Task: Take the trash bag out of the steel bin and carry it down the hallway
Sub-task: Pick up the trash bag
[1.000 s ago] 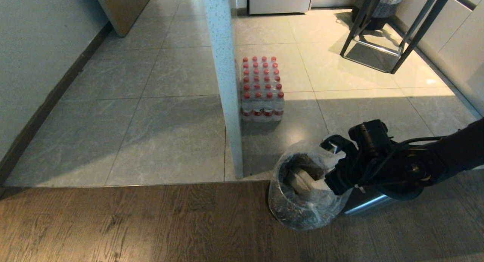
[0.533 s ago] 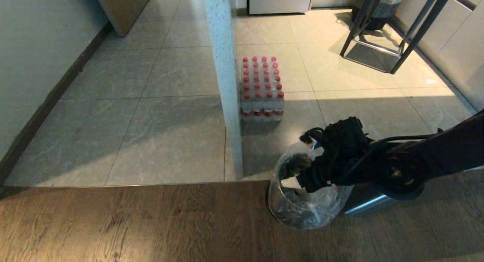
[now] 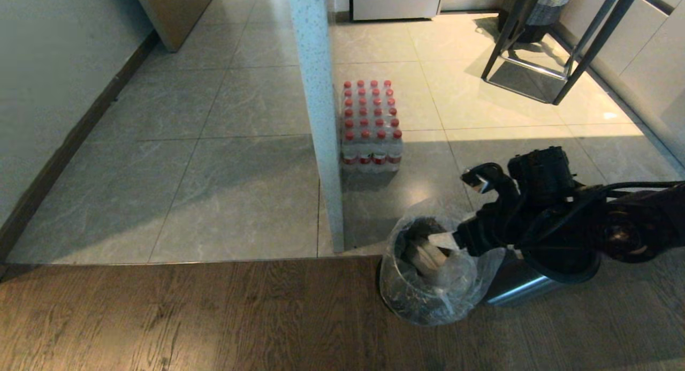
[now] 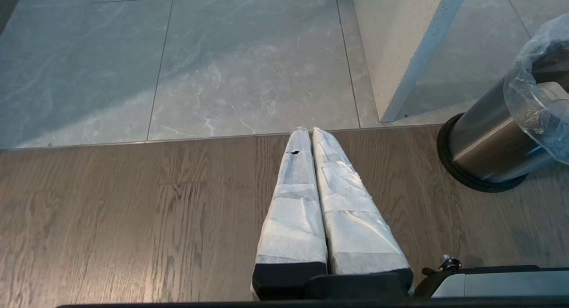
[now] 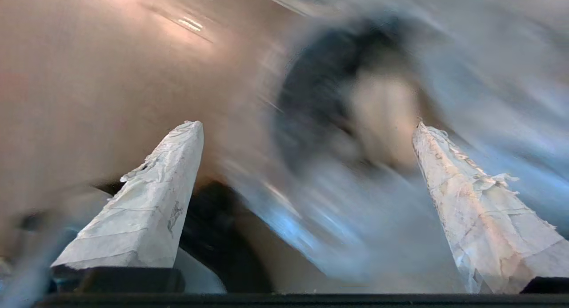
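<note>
I see the trash bag (image 3: pixel 428 269) in the steel bin (image 3: pixel 516 288), just ahead of my right gripper (image 5: pixel 306 134), fingers spread wide and empty. It looks light, crinkly and slippery; I'd pinch the loose rim. The pillar (image 3: pixel 318 119) and bottle pack (image 3: pixel 370 126) stand beyond. The left gripper (image 4: pixel 307 132) idles, fingers together.

Black cabled arm (image 3: pixel 615 226); both end effectors' fingers (image 5: pixel 146 210) wrapped in white tape.
</note>
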Robot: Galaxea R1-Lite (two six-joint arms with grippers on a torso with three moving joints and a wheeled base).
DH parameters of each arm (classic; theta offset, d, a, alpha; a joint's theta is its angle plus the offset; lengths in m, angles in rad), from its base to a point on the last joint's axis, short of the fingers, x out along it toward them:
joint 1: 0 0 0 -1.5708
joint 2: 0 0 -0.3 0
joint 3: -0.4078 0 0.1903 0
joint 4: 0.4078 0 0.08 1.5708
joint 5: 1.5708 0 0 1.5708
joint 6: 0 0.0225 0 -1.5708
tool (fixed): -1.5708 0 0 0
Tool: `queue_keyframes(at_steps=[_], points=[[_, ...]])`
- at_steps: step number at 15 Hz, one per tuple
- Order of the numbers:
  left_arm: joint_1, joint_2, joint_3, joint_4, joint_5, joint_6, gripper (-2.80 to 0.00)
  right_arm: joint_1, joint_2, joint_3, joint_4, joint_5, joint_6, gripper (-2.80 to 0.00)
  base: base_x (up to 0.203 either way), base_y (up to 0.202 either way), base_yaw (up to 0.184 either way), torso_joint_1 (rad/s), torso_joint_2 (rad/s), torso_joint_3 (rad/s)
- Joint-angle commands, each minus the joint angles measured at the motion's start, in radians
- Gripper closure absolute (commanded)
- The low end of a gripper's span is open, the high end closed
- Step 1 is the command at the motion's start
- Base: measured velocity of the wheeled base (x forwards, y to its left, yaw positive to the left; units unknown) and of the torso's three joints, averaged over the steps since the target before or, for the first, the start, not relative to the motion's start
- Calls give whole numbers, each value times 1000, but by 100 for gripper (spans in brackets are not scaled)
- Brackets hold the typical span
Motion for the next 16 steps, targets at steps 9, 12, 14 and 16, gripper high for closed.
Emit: queue_keyframes(at_steps=[9, 12, 14, 16], points=[[0, 0, 0, 0, 0, 0, 0, -187, -18, 121, 120, -57, -214, 0, 0, 0, 0, 0, 0, 0], [0, 0, 0, 0, 0, 0, 0, -205, 7, 117, 120, -71, -216, 0, 0, 0, 0, 0, 0, 0], [0, 0, 0, 0, 0, 0, 0, -205, 51, 111, 111, -79, -216, 0, 0, 0, 0, 0, 0, 0], [0, 0, 0, 0, 0, 0, 0, -193, 100, 52, 106, -88, -218, 0, 0, 0, 0, 0, 0, 0]])
